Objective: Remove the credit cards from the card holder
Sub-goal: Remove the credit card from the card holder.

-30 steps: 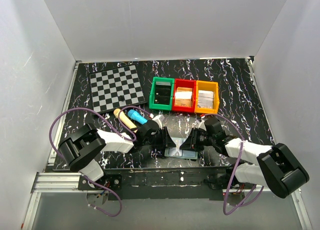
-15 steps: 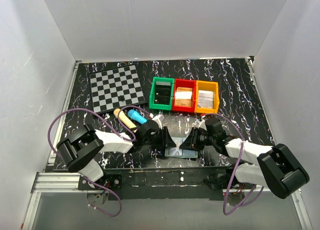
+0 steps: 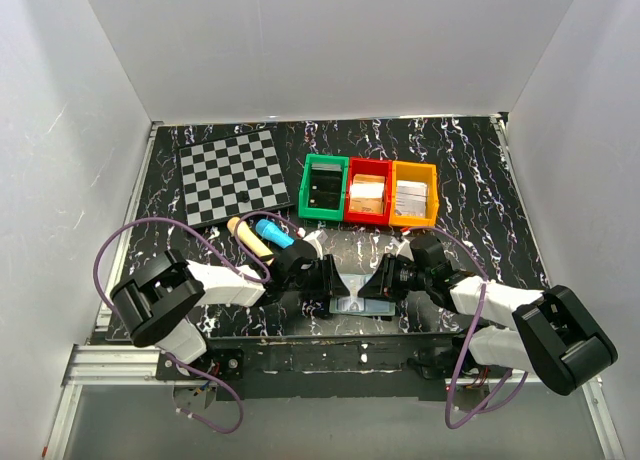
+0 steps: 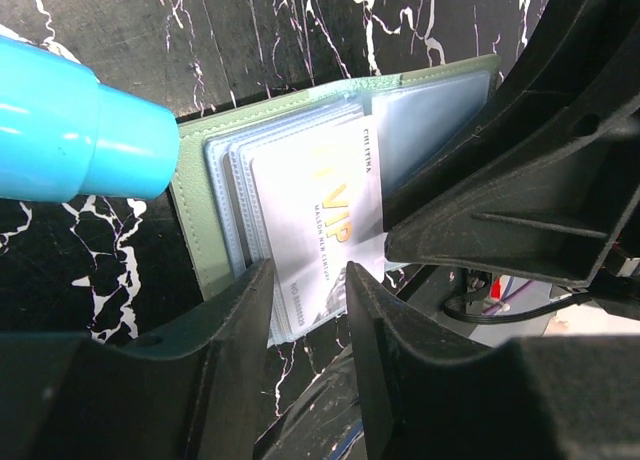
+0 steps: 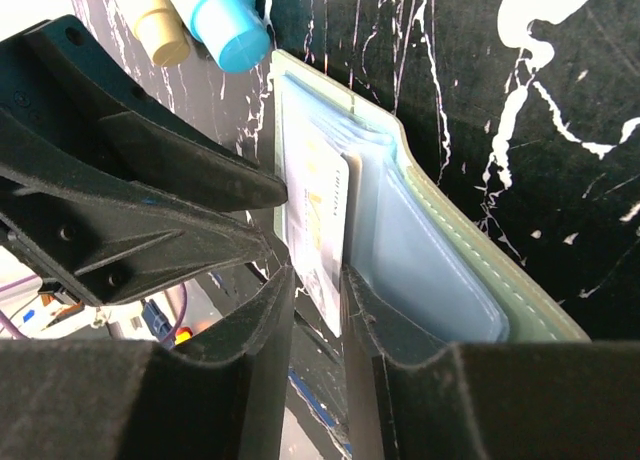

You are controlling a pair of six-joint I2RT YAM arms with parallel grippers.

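Holder [image 3: 357, 305] open flat at the worktop's [image 3: 480, 180] near edge, between my arms.
Its long axis runs left to right, and a pale card [image 4: 310, 220] juts out of it. My left end effector [image 4: 308, 275] and right end effector [image 5: 315, 275] straddle that card, part-open; I cannot tell if they grip. A blue toy microphone crowds the holder's edge.

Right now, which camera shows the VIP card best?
The left wrist camera: the card faces it and its print is readable. The right wrist camera sees the card at a steep slant. The top camera shows only a tiny pale sliver.
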